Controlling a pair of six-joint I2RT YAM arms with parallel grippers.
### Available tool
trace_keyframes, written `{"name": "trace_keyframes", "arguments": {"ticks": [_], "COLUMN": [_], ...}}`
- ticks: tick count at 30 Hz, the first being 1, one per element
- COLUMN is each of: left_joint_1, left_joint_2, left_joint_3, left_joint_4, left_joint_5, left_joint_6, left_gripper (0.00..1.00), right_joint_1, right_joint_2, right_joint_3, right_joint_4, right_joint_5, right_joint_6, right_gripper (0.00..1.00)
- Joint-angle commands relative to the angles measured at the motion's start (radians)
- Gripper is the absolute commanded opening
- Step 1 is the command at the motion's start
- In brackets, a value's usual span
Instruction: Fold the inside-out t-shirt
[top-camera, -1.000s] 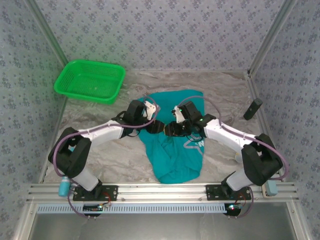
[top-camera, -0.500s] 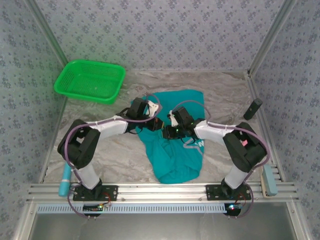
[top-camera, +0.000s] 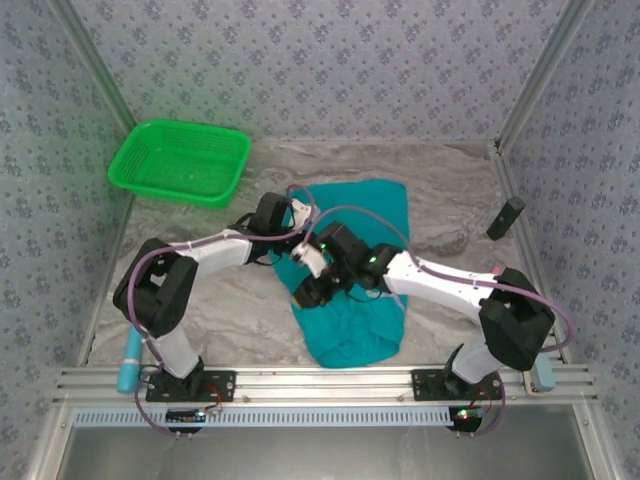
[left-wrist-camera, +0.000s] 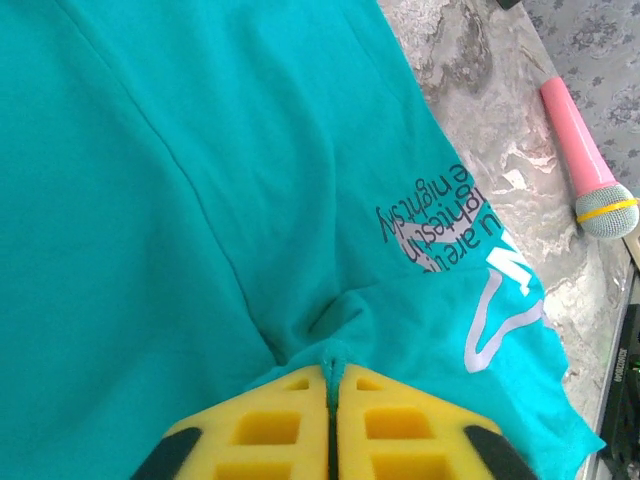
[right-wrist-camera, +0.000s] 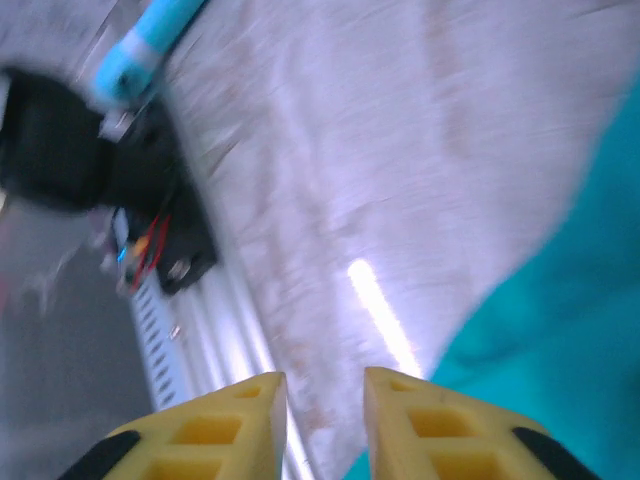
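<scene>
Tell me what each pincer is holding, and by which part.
Left pincer pinches a small pucker of the t-shirt cloth near its lettering. Right pincer is open, holding nothing.

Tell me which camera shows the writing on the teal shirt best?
The left wrist view: the lettering sits close and sharp on the t-shirt. The top view shows the t-shirt small and far off; the right wrist view catches a blurred teal edge.

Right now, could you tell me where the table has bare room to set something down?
Bare tabletop lies right of the t-shirt, toward the black bar, and at the near left between the t-shirt, the left arm and the front rail. The middle is crowded: the right arm lies across the cloth.
</scene>
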Motion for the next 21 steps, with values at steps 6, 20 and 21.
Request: {"name": "trace_keyframes", "arguments": {"ticks": [6, 20, 21], "left_joint_1": [0.009, 0.017, 0.017], "left_joint_2": [-0.095, -0.153, -0.153], "left_joint_3": [-0.073, -0.137, -0.140], "left_joint_4": [-0.028, -0.037, -0.037], "left_joint_5": [-0.032, 0.001, 0.003], "left_joint_6": [0.017, -0.002, -0.004], "left_gripper": [0.34, 0.27, 0.27], "right_joint_1": [-0.079, -0.221, -0.218], "right_joint_2": [-0.102, 0.029, 0.043], "right_joint_3": [-0.055, -0.112, -0.112], "right_joint_4": [-0.068, 0.077, 0.088], "right_joint_5": [0.165, 0.092, 0.069], "right_joint_6": [-0.003, 0.033, 0.031], "right_gripper": [0.40, 0.53, 0.54]}}
